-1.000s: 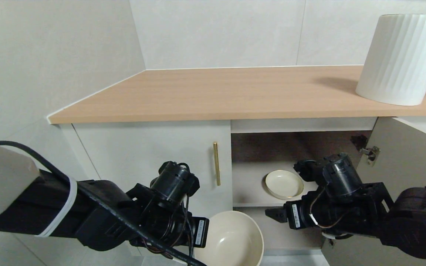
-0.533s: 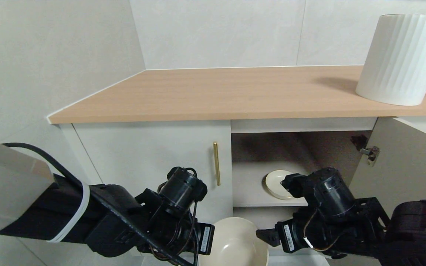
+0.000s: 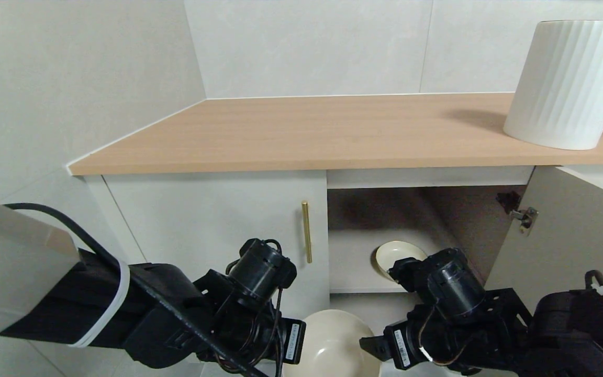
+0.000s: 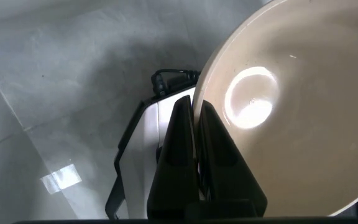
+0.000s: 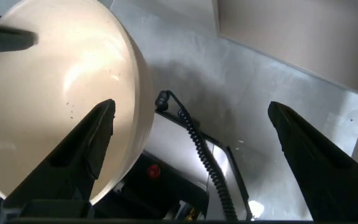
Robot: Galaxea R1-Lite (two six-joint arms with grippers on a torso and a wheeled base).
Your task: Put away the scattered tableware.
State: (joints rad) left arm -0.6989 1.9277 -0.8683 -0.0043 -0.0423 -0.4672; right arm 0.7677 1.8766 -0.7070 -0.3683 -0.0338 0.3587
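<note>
Sinking a little lower and drifting right over the past second, the left hand pinches the rim of the big cream bowl. The bowl now hangs in front of the open cupboard, below its shelf. The right hand, spread wide and empty, has pulled back from the shelf toward the bowl, leaving the small dish stored there. The bowl likely goes in next.

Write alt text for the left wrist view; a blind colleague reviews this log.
The left gripper, its black fingers closed, pinches the rim of a glossy cream round bowl. Grey floor tiles lie beneath.
</note>
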